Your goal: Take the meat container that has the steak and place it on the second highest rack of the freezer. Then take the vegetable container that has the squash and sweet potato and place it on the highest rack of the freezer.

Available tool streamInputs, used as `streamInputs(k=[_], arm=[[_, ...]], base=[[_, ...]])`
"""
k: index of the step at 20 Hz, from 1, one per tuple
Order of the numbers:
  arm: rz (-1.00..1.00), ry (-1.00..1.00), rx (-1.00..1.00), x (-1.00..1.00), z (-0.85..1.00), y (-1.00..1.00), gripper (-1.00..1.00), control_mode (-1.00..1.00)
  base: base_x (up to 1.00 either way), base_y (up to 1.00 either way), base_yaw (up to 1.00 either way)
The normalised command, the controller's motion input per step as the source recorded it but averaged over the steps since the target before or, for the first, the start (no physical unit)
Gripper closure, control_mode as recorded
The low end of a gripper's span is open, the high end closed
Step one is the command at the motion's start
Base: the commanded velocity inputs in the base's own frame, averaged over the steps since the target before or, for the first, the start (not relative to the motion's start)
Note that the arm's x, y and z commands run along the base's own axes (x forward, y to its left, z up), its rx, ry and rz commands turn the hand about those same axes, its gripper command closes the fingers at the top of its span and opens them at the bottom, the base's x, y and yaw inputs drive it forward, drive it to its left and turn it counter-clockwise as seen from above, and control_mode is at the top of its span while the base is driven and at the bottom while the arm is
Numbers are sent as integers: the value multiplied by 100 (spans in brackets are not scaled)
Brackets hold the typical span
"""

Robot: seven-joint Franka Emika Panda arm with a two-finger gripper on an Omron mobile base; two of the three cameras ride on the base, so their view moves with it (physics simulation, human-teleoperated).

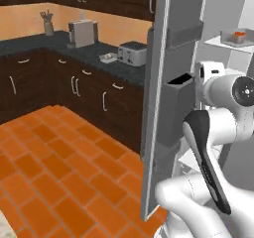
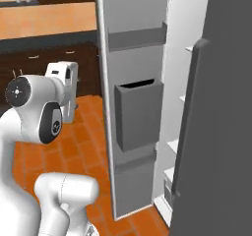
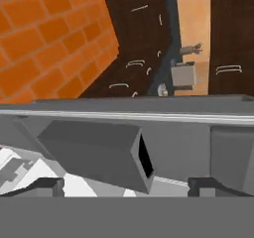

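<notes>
A kitchen with an orange tiled floor (image 1: 54, 172) and dark wooden cabinets (image 1: 59, 90) is shown in the left base view, where the freezer (image 1: 163, 83) door stands open. Past the door, a container holding something orange (image 1: 239, 35), probably the squash, rests on a white shelf (image 1: 218, 42); which rack cannot be told. In the right base view, the dark-grey door bin (image 2: 138, 114) sits on the door beside the white arm. In the hand view, the gripper (image 3: 126, 185) faces that bin, its fingertips (image 3: 49, 184) spread wide, nothing between them. Judged from this, a container must next be reached for; the steak's place cannot be told.
</notes>
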Motion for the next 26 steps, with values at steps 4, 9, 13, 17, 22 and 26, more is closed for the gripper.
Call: streamInputs(k=[4, 9, 13, 17, 22, 26], arm=[[0, 0, 0, 0, 0, 0, -100, 100], [0, 0, 0, 0, 0, 0, -100, 100], [0, 0, 0, 0, 0, 0, -100, 100], [0, 0, 0, 0, 0, 0, -100, 100], [0, 0, 0, 0, 0, 0, -100, 100], [0, 0, 0, 0, 0, 0, -100, 100]], base=[[-44, 31, 78], [51, 58, 54], [100, 38, 16], [100, 29, 5], [100, 3, -16], [90, 6, -47]])
